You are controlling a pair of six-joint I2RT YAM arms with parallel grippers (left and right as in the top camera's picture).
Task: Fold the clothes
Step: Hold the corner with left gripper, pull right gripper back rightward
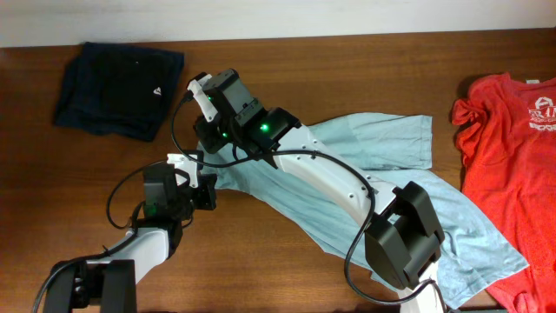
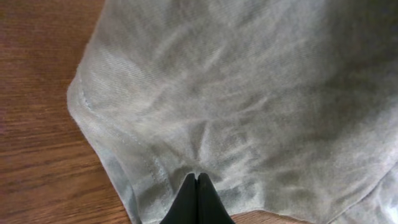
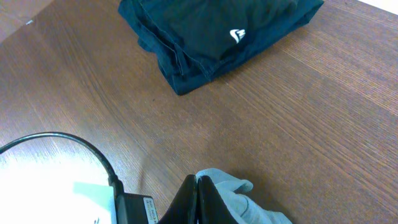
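Pinched shut on the shirt [image 1: 391, 143] with both grippers. Left gripper [image 2: 197, 179] closed on a hemmed edge, with pale cloth spreading ahead of the fingertips and to their right, and bare table [image 2: 37, 137] to their left. Right gripper [image 3: 197, 180] closed on a small bunch of the same cloth, showing just right of its tips. Probably the start of a fold, with most of the shirt lying rumpled and diagonal well behind the right fingers.

To do it well:
- Lift both pinches together, only high enough to clear the wood.
- Draw them apart first, to pull the edge between them taut.
- Carry that edge across the body of the shirt at one even pace, lay it down flat, and only then let go.
- Avoid dragging toward the folded dark garment [image 3: 211, 37] lying ahead of the right fingertips.
- Watch for slipping at the right pinch, given so little cloth showing there.
- Leave the red shirt [image 1: 508, 165], well apart from both sets of fingers, for later.
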